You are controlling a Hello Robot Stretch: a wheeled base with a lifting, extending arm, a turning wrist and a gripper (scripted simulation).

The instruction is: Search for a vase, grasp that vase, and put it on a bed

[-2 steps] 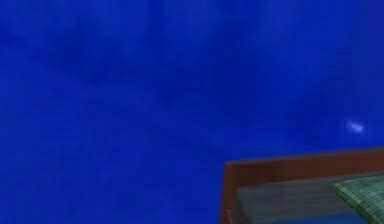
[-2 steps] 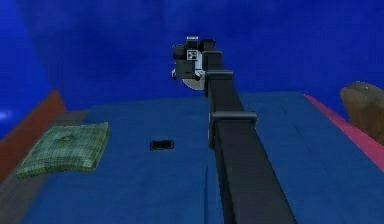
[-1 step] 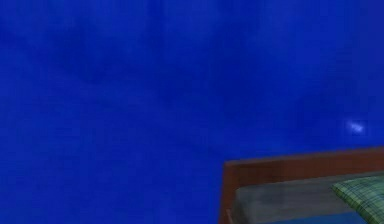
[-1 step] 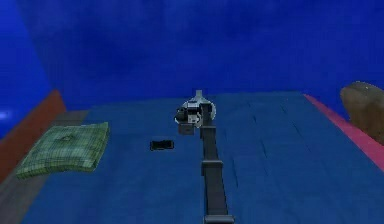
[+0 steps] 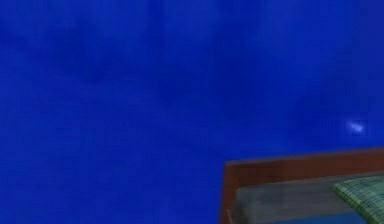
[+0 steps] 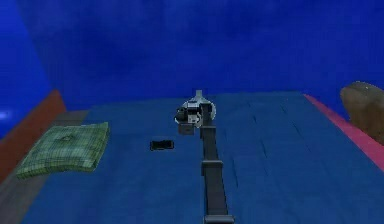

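Dark square arm bar (image 6: 212,175) rises from the arm side view's bottom edge and reaches straight out over a bed with a blue cover (image 6: 280,150). At its far end the thin fingers (image 6: 184,120) merge with the dark body. I cannot tell how they stand or whether they hold anything. A small pale grey shape (image 6: 201,98), too tiny to name as the vase, shows at that end. Just left lies a small flat black object (image 6: 162,145), and farther left a green checked pillow (image 6: 66,150). A brown rounded thing (image 6: 364,108) is cut off at the right edge. The forward view catches the bed's reddish-brown wooden frame (image 5: 290,172) against a blue wall (image 5: 150,90).
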